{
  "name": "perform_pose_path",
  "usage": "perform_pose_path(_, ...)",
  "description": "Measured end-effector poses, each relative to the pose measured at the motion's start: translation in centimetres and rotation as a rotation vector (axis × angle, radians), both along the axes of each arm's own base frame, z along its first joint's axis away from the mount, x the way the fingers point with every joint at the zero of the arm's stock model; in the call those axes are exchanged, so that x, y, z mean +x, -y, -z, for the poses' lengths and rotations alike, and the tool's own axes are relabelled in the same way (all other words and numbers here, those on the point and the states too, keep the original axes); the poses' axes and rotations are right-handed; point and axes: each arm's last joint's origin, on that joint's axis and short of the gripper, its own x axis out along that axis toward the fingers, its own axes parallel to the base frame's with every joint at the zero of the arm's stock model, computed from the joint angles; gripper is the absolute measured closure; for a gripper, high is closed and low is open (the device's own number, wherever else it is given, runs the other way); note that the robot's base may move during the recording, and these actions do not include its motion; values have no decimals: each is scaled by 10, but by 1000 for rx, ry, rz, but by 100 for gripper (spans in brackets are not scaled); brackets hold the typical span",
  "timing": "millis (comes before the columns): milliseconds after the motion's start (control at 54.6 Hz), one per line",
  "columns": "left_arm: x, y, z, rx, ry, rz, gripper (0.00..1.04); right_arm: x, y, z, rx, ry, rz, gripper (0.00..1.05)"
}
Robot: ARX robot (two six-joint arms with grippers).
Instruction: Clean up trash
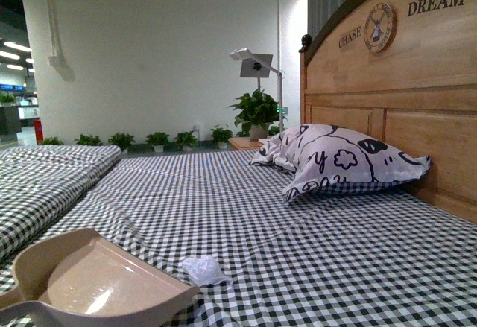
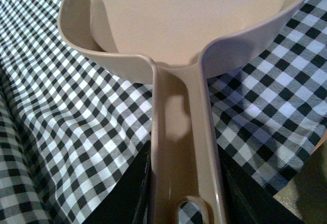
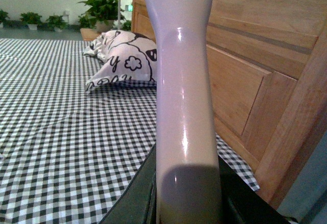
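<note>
L claw (image 2: 185, 196): clamped, dustpan handle (image 2: 180, 132) | R claw (image 3: 187, 198): clamped, beige shaft (image 3: 183, 96)

Bed (image 1: 320, 260): covered by a black-and-white checked sheet (image 1: 186, 193); wooden headboard (image 1: 417, 89) along its right side.
Pillow (image 1: 335, 159): white with black doodles, lying on the sheet against the headboard.
Wad (image 1: 203, 270): small, pale and crumpled, on the sheet near the front, well apart from the pillow.
Dustpan (image 1: 97, 282): beige, front left, open lip just beside the wad; contact with the sheet unclear.
Quilt (image 1: 45, 178): same check, heaped along the left side.
</note>
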Motion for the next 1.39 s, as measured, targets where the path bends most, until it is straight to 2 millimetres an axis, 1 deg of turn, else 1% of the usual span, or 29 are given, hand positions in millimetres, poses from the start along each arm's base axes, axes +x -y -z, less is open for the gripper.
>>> perform_pose_path(147,5,3,5,5,-19,24,76,0,0,0,0,0,0,85)
perform_pose_path(293,2,4,12,-13,-81,55,76,0,0,0,0,0,0,85)
perform_pose_path(440,0,5,15,-8,-111,66,76,0,0,0,0,0,0,85)
perform_pose_path(678,0,5,16,-4,-112,70,76,0,0,0,4,-4,-7,85)
perform_pose_path(807,0,5,16,-2,-111,70,76,14,-5,-3,-4,-246,-185,85)
perform_pose_path(843,0,5,16,-1,-111,71,76,21,-8,-2,14,-298,-225,85)
perform_pose_path(880,0,5,16,-1,-111,72,76,33,-14,1,35,-349,-276,85)
perform_pose_path(971,0,5,16,1,-110,73,76,56,-25,5,62,-413,-358,85)
perform_pose_path(1008,0,5,16,1,-110,74,76,70,-33,4,70,-433,-391,85)
perform_pose_path(1063,0,5,16,1,-110,74,76,87,-41,5,76,-460,-417,85)
perform_pose_path(1081,0,5,16,1,-110,74,76,95,-45,7,76,-475,-426,85)
perform_pose_path(1136,0,5,16,1,-110,75,76,121,-57,14,61,-512,-419,85)
perform_pose_path(1173,0,5,16,1,-110,75,76,142,-66,21,38,-539,-414,85)
perform_pose_path(1246,0,5,16,1,-110,75,76,170,-81,33,8,-580,-403,85)
perform_pose_path(1320,0,5,16,1,-110,75,76,192,-93,44,-23,-614,-397,85)
perform_pose_path(1393,0,5,16,1,-110,76,76,210,-104,57,-64,-645,-387,85)
